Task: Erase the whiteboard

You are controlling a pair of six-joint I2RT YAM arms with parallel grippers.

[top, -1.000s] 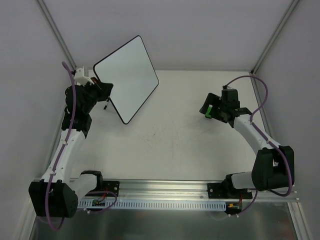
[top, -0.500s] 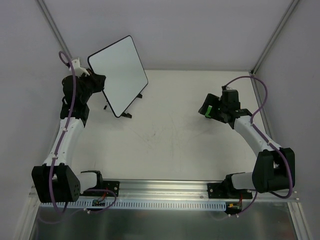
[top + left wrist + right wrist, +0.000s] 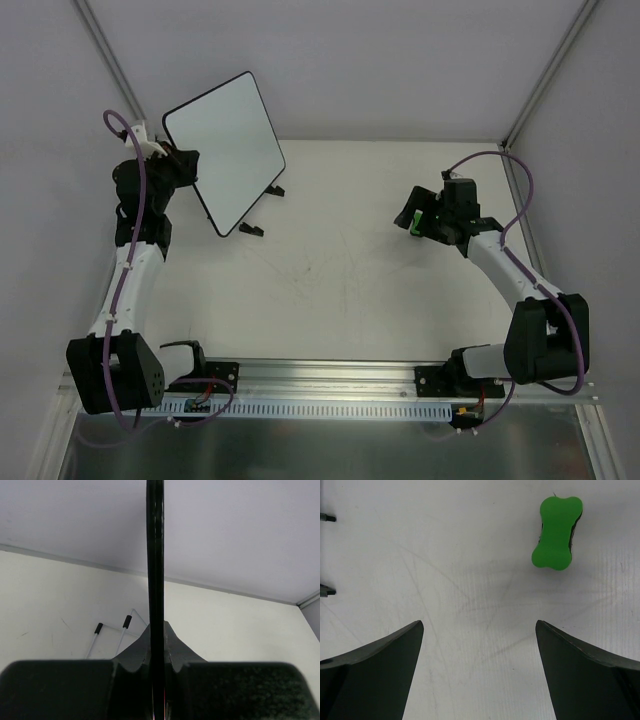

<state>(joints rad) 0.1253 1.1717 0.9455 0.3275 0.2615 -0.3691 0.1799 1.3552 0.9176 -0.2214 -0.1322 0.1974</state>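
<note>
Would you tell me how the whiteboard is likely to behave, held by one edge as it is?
The whiteboard is probably stiff: its rim looks straight in the left wrist view. Clamped by the left gripper at one edge only, it may pivot or slip. It seems light for its size, since one gripper holds it tilted.

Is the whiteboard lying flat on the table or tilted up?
Tilted up: the left gripper clamps the whiteboard by its rim, its face slanting above the table. Whether its feet touch down, cannot tell.

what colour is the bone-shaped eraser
Bright green; the small bone-shaped eraser block shows best in the right wrist view.
</note>
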